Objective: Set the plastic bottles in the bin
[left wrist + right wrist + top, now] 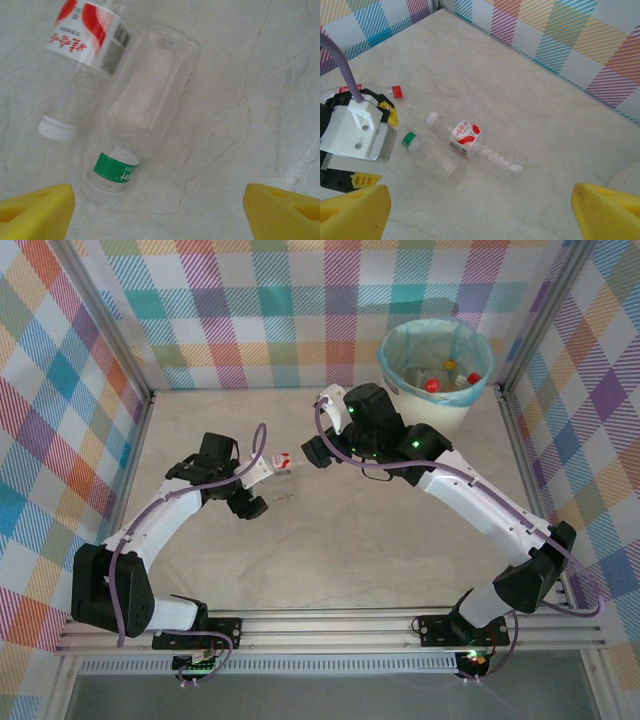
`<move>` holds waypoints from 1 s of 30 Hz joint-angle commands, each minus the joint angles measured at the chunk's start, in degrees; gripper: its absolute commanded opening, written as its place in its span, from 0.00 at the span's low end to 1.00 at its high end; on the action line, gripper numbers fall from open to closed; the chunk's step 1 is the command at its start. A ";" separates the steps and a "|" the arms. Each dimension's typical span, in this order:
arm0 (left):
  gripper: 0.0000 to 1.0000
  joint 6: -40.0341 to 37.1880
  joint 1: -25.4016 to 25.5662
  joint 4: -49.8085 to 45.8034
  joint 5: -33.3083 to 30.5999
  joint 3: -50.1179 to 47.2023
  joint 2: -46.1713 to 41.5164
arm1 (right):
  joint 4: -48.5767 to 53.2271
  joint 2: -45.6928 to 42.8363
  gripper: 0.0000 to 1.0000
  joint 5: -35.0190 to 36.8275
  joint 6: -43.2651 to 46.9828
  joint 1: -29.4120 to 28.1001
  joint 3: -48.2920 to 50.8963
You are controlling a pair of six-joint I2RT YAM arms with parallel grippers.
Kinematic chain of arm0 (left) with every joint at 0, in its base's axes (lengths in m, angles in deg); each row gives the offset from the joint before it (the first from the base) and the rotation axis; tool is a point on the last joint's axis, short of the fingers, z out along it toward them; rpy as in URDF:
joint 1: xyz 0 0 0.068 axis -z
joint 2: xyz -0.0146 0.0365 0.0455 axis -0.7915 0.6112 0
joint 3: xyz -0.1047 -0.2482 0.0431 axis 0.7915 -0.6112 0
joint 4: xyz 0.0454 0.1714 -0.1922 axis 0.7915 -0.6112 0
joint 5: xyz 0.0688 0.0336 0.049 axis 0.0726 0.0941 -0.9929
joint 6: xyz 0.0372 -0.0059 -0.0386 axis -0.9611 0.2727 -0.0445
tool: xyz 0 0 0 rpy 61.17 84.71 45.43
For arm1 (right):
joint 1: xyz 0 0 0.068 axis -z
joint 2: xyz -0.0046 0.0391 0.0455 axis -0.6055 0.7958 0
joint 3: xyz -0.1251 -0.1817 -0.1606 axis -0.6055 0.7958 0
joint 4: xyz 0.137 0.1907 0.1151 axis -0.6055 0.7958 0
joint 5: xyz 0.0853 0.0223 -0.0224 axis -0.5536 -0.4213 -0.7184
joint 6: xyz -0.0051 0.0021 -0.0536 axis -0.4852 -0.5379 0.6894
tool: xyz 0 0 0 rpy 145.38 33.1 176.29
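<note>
The task is judged partly done: several plastic bottles [432,385] are seen inside the bin [455,412] at the far right corner, though their count cannot be made out. At least 3 are left on the table [520,90]. A red-labelled bottle [466,136] and a green-banded clear bottle [427,159] lie side by side near the middle, seemingly touching, and a red-capped bottle [396,91] is largely hidden behind the left arm [355,127]. The left gripper [159,212] is poised over the pair, jaws wide apart, nothing gripped. The right gripper [480,212] is likewise spread wide and empty.

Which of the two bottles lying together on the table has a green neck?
The bare-bodied bottle; the other bottle wears a red-and-white label and a white cap.
</note>
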 commanded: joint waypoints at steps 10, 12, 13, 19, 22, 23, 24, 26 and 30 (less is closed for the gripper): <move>0.82 -2.89 -0.07 5.06 4.37 -1.05 7.53 | 1.10 -1.64 0.93 2.79 -2.80 0.17 1.54; 0.80 -2.80 -0.07 4.53 3.81 -0.48 8.77 | 1.30 -1.53 0.93 2.71 -3.15 0.20 1.94; 0.80 -2.78 -0.07 4.31 3.46 -0.34 9.23 | 1.43 -1.44 0.92 2.66 -3.23 0.12 1.86; 0.84 -2.08 -0.59 7.16 0.37 -1.11 11.05 | 1.69 -1.02 0.92 2.36 -3.35 0.12 0.89; 0.86 -1.53 -1.31 7.89 1.06 -0.86 10.76 | 1.87 -0.76 0.92 2.35 -3.52 0.13 0.16; 0.86 -1.18 -1.76 8.14 2.08 -0.70 10.42 | 1.89 -0.72 0.92 2.34 -3.53 0.16 0.02; 0.86 -0.66 -2.44 8.25 3.38 -0.53 9.97 | 1.89 -0.74 0.92 2.34 -3.61 0.14 -0.08; 0.85 0.14 -3.99 7.95 6.50 0.15 9.32 | 2.04 -0.71 0.92 2.26 -3.62 0.13 -0.16; 0.83 2.51 -6.85 7.53 8.99 2.20 10.34 | 2.15 -0.79 0.92 2.43 -3.36 0.15 -0.34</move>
